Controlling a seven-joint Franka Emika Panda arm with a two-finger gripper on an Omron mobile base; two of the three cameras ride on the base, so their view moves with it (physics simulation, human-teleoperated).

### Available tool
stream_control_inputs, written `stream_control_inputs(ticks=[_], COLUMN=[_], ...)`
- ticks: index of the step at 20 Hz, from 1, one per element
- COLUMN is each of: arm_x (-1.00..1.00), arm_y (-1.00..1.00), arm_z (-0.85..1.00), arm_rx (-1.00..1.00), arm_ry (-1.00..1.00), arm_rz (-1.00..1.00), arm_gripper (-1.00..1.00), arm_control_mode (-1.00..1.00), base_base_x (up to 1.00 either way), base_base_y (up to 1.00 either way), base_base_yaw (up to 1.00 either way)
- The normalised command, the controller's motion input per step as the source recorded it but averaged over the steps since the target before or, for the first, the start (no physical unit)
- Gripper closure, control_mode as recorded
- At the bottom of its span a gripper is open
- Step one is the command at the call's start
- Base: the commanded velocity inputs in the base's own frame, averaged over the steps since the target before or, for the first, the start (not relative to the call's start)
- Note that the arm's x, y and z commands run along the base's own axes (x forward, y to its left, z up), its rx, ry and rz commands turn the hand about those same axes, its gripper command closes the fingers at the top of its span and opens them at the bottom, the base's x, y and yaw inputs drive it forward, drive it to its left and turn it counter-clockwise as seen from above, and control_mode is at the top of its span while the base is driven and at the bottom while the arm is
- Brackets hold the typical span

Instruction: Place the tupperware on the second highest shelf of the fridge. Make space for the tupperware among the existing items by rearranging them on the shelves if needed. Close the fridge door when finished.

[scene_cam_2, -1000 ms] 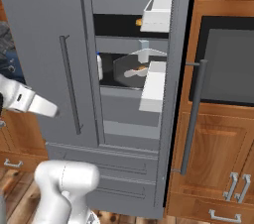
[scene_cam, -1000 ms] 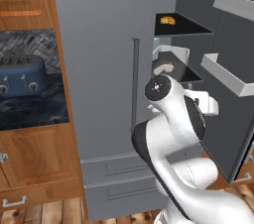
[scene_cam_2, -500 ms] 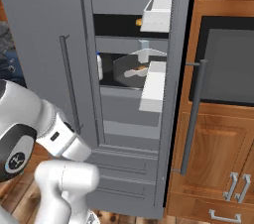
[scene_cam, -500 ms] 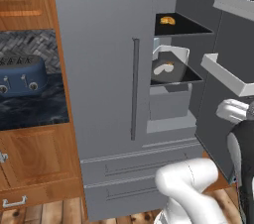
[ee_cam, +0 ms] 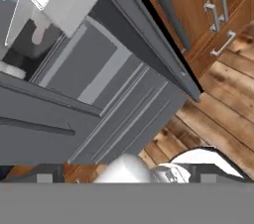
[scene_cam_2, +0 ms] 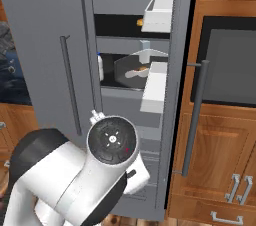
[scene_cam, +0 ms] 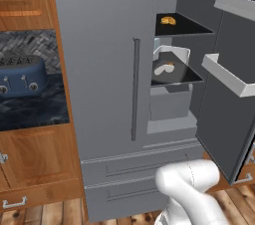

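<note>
left base view has the tupperware (scene_cam: 169,64) already on the second highest shelf (scene_cam: 175,80), fingers wide and empty, so closing the fridge door (scene_cam: 226,89) looks next.

Home kitchen: grey French-door fridge (scene_cam: 104,69) w/ door open, wood cabinets (scene_cam_2: 220,160), blue toaster (scene_cam: 22,77) on dark table (scene_cam: 30,112), built-in oven (scene_cam_2: 232,67), plank floor (ee_cam: 218,124).
</note>
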Motion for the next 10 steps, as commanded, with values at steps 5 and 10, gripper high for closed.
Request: stream_control_inputs(ticks=[5, 10], arm_x=[0.38, 0.67], arm_y=[-0.8, -0.71], arm_z=[-0.63, -0.74], arm_rx=[0.18, 0.22], arm_ry=[-0.08, -0.08], arm_rz=[-0.05, -0.03], arm_gripper=[-1.0, -1.0], arm_control_mode=[-1.0, -1.0], base_base_x=[0.0, 0.0], base_base_y=[0.0, 0.0], base_base_yaw=[0.0, 0.0])
